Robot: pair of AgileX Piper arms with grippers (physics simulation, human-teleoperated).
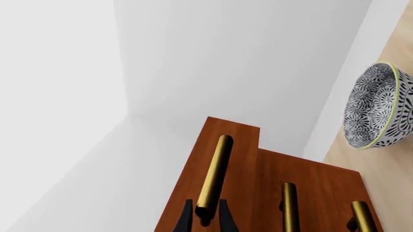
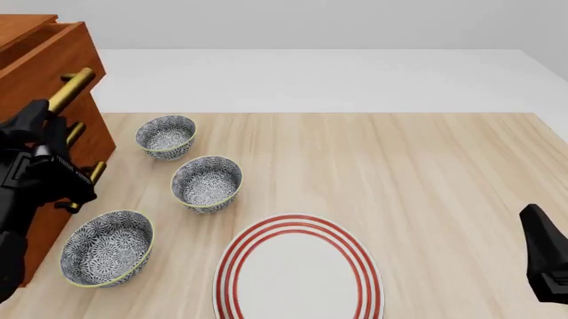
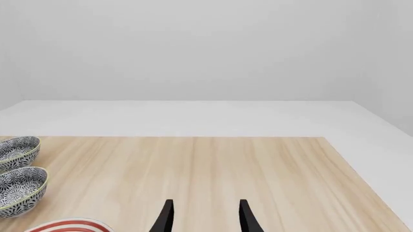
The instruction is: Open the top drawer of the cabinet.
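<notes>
While my left arm reaches across to the cabinet (image 2: 53, 66) at the table's (image 2: 426, 173) left edge, its entry reads: left gripper (image 1: 205, 218) clamped on the brass handle (image 1: 215, 169) of the top drawer (image 1: 213, 159), one finger each side of the bar. Drawer front stands proud of the two below. Right gripper (image 3: 204, 217): low at the near right corner, fingers apart, holding nothing. Also on the table: three patterned bowls (image 2: 207, 183) near the cabinet; red-ringed plate (image 2: 297, 269) at the near edge.
</notes>
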